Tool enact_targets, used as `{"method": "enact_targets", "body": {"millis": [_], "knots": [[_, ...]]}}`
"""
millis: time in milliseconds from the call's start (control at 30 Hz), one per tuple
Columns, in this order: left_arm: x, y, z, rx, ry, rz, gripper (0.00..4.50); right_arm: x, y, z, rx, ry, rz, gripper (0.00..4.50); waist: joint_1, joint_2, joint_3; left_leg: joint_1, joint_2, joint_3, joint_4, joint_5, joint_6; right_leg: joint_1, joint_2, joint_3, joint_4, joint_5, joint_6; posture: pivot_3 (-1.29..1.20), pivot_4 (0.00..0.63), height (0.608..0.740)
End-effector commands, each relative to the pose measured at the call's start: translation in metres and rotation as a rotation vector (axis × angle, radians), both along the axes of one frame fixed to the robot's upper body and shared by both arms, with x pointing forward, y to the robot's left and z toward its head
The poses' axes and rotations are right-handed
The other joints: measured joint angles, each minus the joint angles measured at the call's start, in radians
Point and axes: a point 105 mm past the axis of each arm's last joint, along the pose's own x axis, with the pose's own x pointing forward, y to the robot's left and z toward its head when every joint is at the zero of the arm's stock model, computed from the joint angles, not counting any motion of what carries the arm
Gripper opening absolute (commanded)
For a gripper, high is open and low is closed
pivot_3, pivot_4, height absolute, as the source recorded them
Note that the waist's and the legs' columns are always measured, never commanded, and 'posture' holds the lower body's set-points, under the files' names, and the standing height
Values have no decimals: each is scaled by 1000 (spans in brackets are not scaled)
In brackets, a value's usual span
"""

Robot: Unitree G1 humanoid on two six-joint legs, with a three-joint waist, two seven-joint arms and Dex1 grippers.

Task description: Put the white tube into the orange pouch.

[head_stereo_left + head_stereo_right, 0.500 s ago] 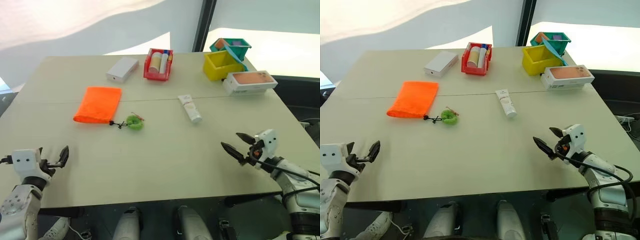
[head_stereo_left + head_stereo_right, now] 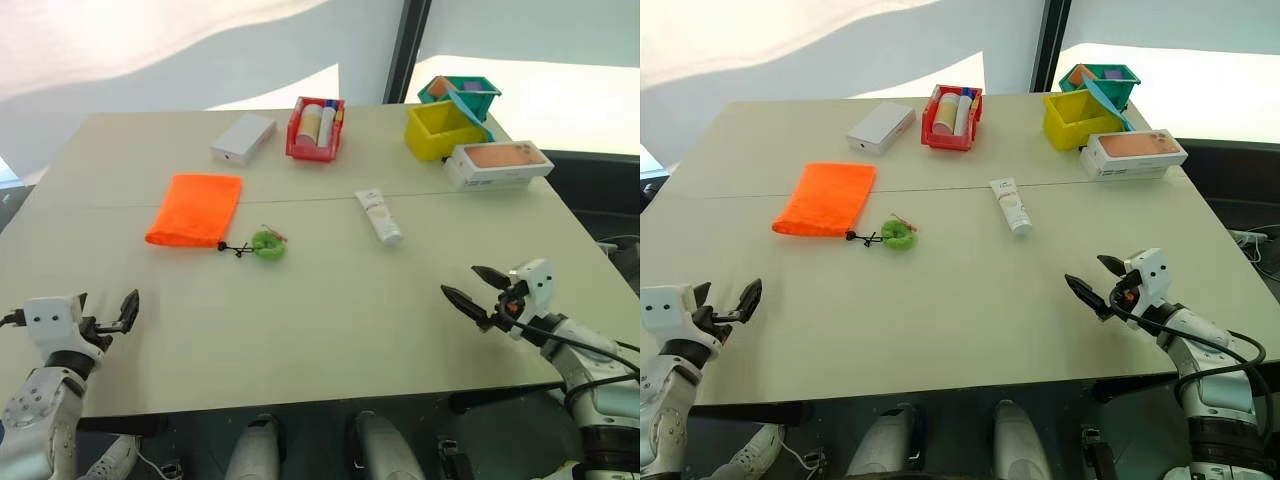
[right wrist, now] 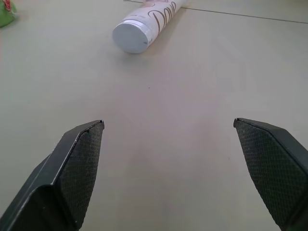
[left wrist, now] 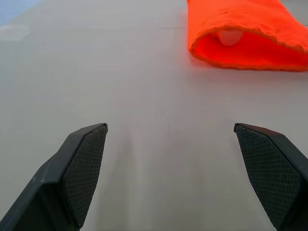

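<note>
The white tube (image 2: pixel 380 217) lies flat near the table's middle, cap end toward me; the right wrist view shows it (image 3: pixel 144 26) ahead of the fingers. The orange pouch (image 2: pixel 195 209) lies flat to the left of it, its black cord ending at a fuzzy green ring (image 2: pixel 267 245). In the left wrist view the pouch's open mouth (image 4: pixel 245 33) faces the gripper, with a pale round shape inside. My left gripper (image 2: pixel 108 312) is open near the front left edge, well short of the pouch. My right gripper (image 2: pixel 465 283) is open at the front right, short of the tube.
Along the far edge stand a flat white box (image 2: pixel 244 138), a red bin (image 2: pixel 317 128) holding cream bottles, a yellow bin (image 2: pixel 440 130), a teal bin (image 2: pixel 462 95) and a white phone box (image 2: pixel 500 163). A seam (image 2: pixel 300 199) runs across the table.
</note>
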Motion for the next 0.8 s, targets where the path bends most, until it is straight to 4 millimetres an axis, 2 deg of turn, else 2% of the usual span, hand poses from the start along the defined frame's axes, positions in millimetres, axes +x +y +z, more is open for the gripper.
{"method": "enact_targets", "body": {"millis": [33,167,300,433,533,667,800], "knots": [[8,-8,18,47,-59,-33,4500,2,15,21,9,-70,59,4477,0,0,0,0,0,0,0,0,0,0,0,0,0,0,0,0,150,740],[20,-28,26,99,-79,-117,4500,2,38,31,24,-92,136,4477,1,0,0,0,0,0,0,0,0,0,0,0,0,0,0,0,150,740],[37,-44,29,239,-62,-172,4500,-7,68,38,45,-88,243,4477,2,0,0,0,0,0,0,0,0,0,0,0,0,0,-1,0,150,740],[63,-50,34,364,-66,-192,4500,-23,117,40,33,-88,409,4477,2,0,0,0,0,0,0,0,0,0,1,0,0,0,0,0,150,740],[82,-51,36,428,-66,-197,4500,-26,140,43,45,-106,457,4477,2,0,0,0,0,0,0,0,0,0,1,0,1,0,0,0,150,740],[105,-47,39,506,-64,-190,4500,-28,159,47,76,-124,480,4477,2,0,0,-1,0,0,0,0,0,0,1,0,1,1,0,0,150,740],[119,-42,40,579,-56,-207,4500,-28,162,46,77,-127,479,4477,3,0,0,-1,-1,0,0,0,0,0,1,-1,1,1,0,0,150,740]]}}
